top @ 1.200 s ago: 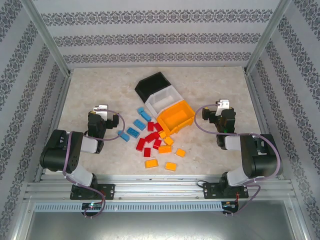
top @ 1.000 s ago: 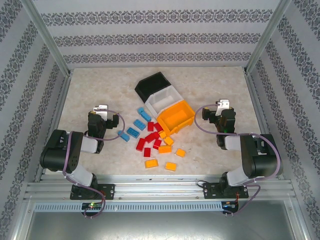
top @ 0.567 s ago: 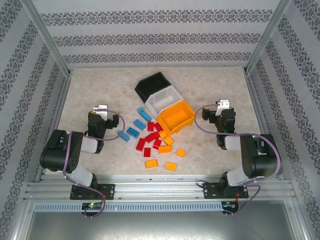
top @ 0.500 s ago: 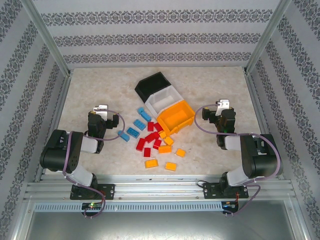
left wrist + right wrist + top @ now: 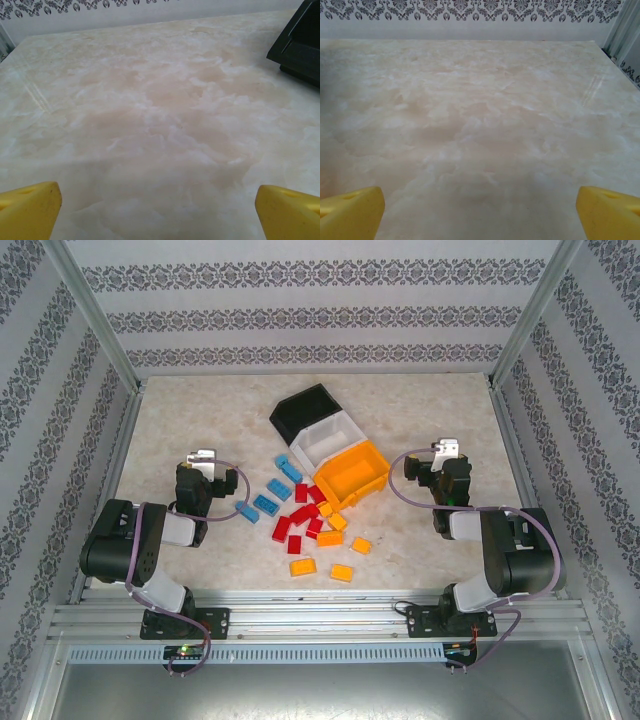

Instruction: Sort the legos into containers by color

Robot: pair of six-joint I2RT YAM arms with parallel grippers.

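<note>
I find the left pincer [image 5: 204, 457] and the right pincer [image 5: 447, 449] both wide open and empty, low over the bench [image 5: 420, 410]. The legos [image 5: 281, 529], blue, red and orange, lie loose mid-bench, on the near side of the black bin [image 5: 290, 418], white bin [image 5: 325, 432] and orange-yellow bin [image 5: 372, 478], which stand touching in a row.

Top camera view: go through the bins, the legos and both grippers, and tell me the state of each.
black bin: upright, no brick visible inside
white bin: upright, looks empty
orange-yellow bin: upright, looks empty
blue legos: loose on the table, unsorted
red legos: loose on the table, unsorted
orange legos: loose on the table, unsorted
left gripper: open, holding nothing
right gripper: open, holding nothing
</note>
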